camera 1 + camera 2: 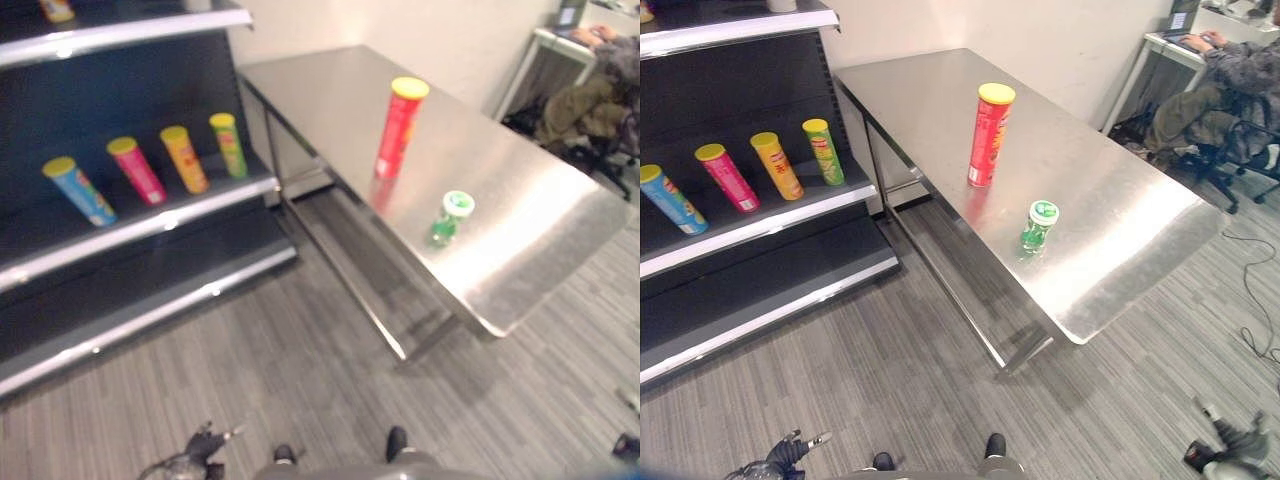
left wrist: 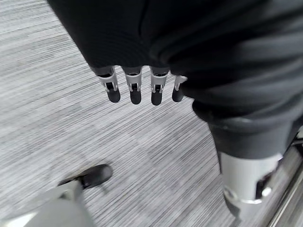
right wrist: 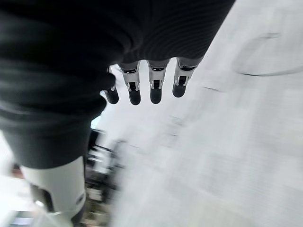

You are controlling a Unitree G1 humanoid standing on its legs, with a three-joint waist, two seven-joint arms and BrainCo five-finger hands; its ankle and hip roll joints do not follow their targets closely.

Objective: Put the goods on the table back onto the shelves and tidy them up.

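Observation:
A tall red can with a yellow lid [image 1: 400, 128] stands upright on the steel table [image 1: 330, 90]. Nearer the table's front edge is a small green can with a white lid [image 1: 450, 218]. Both stand apart from my hands. My left hand [image 2: 135, 90] hangs low over the grey carpet, fingers straight and holding nothing; it also appears at the bottom edge as the left hand [image 1: 780, 458]. My right hand [image 3: 154, 90] is moving fast, pointing well forward with spread fingers and nothing in it, and the right hand [image 1: 1225, 445] is seen low at the right.
To the left, a dark shelf unit [image 1: 150, 230] carries several upright cans: blue [image 1: 80, 190], pink [image 1: 137, 170], orange [image 1: 185, 158] and green [image 1: 229, 145]. Its lower shelf [image 1: 130, 320] is bare. A person [image 1: 1230, 70] sits at a desk at the far right. Grey carpet lies between shelf and table.

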